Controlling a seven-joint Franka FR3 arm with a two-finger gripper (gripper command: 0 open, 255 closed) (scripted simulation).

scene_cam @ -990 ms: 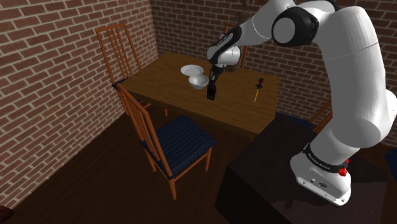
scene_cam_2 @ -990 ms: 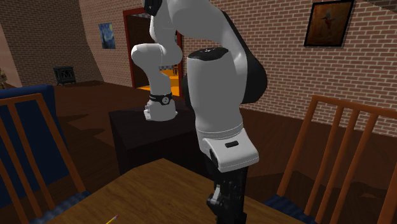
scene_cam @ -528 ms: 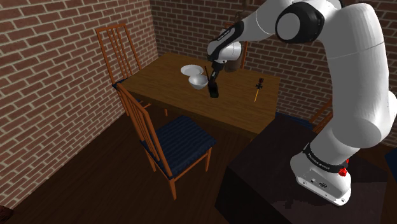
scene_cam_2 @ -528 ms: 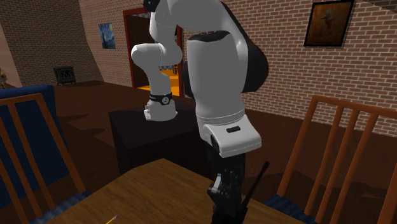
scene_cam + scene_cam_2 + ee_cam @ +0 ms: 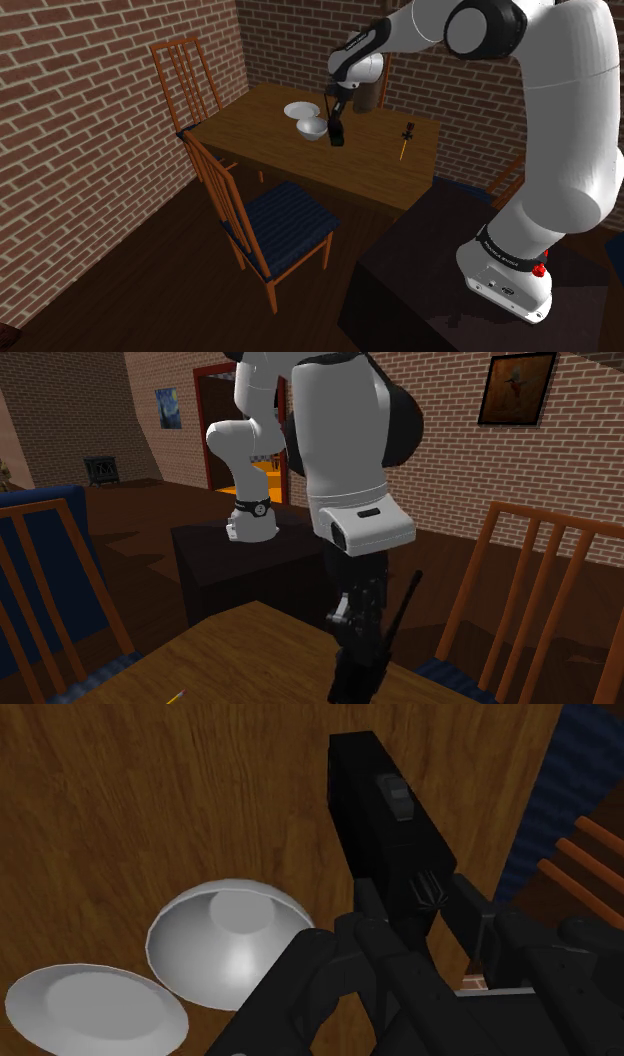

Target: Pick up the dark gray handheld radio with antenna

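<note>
**Shoulder view.** In the upper middle of the frame the gripper (image 5: 335, 112) hangs over the table (image 5: 250, 135), clamped on the radio (image 5: 337, 136). The radio hangs upright just right of the bowl (image 5: 312, 129), with the plate (image 5: 299, 109) up and left of that.

**Second exterior view.** At the lower middle, the gripper (image 5: 358, 637) holds the radio (image 5: 352, 677) by its body. The antenna (image 5: 403, 614) slants up to the right. The frame's bottom edge cuts off the radio's foot, so I cannot tell here whether it clears the table (image 5: 200, 662).

**Wrist view.** The fingers (image 5: 470, 909) press on both sides of the radio (image 5: 385, 824). The bowl (image 5: 225, 939) and plate (image 5: 90, 1014) lie beside it on the wood.

The grasp looks made and the lift seems to be the step in hand. The next move calls for a straight rise with a firm clamp, clear of the bowl.
</note>
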